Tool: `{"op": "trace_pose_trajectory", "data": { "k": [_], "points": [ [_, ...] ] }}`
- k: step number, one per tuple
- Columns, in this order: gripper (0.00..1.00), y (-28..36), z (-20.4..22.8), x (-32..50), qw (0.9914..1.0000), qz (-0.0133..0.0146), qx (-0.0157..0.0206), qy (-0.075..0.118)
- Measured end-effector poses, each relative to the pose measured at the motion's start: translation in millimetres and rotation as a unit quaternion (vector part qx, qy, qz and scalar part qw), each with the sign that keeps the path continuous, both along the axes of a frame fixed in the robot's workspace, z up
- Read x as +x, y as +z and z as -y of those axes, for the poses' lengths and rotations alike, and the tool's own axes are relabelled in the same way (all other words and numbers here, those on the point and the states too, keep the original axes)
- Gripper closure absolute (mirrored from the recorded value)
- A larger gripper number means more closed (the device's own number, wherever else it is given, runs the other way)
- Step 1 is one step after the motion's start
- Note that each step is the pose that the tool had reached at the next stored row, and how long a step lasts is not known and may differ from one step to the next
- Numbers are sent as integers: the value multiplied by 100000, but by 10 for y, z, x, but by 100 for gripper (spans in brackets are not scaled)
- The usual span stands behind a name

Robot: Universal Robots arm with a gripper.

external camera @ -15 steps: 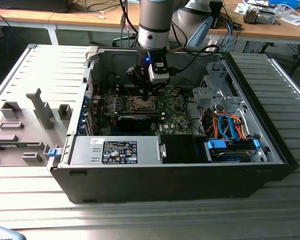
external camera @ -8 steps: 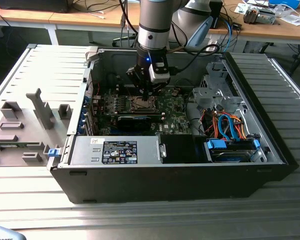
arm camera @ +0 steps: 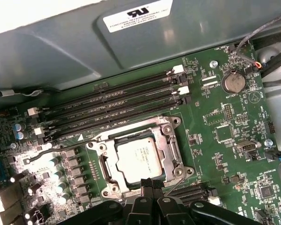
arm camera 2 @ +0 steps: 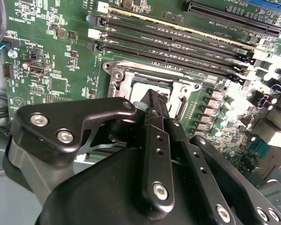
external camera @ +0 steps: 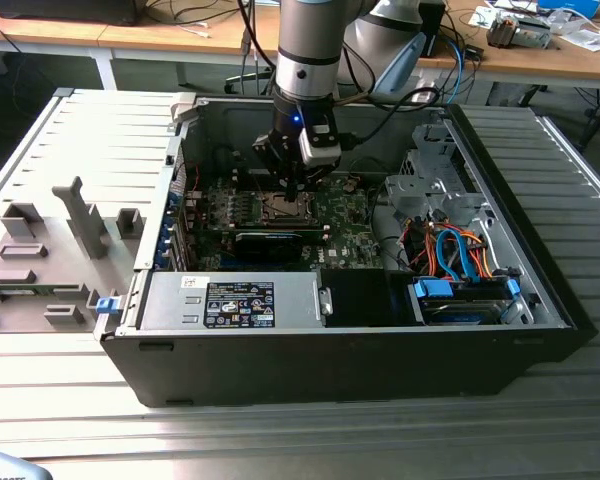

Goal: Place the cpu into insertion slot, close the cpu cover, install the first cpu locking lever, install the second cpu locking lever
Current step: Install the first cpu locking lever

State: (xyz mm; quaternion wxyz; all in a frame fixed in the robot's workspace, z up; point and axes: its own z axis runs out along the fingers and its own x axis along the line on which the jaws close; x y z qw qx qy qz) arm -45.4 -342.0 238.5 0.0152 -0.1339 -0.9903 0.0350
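Claw [arm camera: 151, 184] tips together at cpu cover [arm camera: 167, 146] over cpu [arm camera: 138, 160].

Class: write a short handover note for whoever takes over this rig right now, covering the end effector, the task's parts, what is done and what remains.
End effector: fingers together, nothing seen between them, tips at the edge of the insertion slot.
Cpu: seated flat in the slot, metal face up.
Cpu cover: appears lowered, framing the cpu.
Done: cpu placed; cover seemingly closed.
Left: both locking levers. Whether either is latched cannot be told from these views.
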Motion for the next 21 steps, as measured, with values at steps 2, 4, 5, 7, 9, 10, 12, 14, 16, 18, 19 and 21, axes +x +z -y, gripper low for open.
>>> {"op": "trace_pose_trajectory", "data": {
  "k": [2,4,5,7,9,10,12,14,16,18,19,21],
  "points": [
    [89,0,0,0,99999,2,2,334],
    [89,0,0,0,99998,1,0,649],
    [89,0,0,0,99996,0,0,882],
    [89,0,0,0,99987,3,3,1638],
    [89,0,0,0,99980,1,7,1976],
    [89,0,0,0,99976,1,18,2210],
    [89,0,0,-1,99960,20,913,2691],
    [89,-1,0,0,99925,77,2777,2706],
    [89,0,0,0,99842,108,4693,3101],
    [89,-1,-1,0,99780,68,5011,4340],
    [89,-1,0,0,99764,45,5013,4698],
    [89,0,0,0,99732,9,5006,5343]
  ]
}}
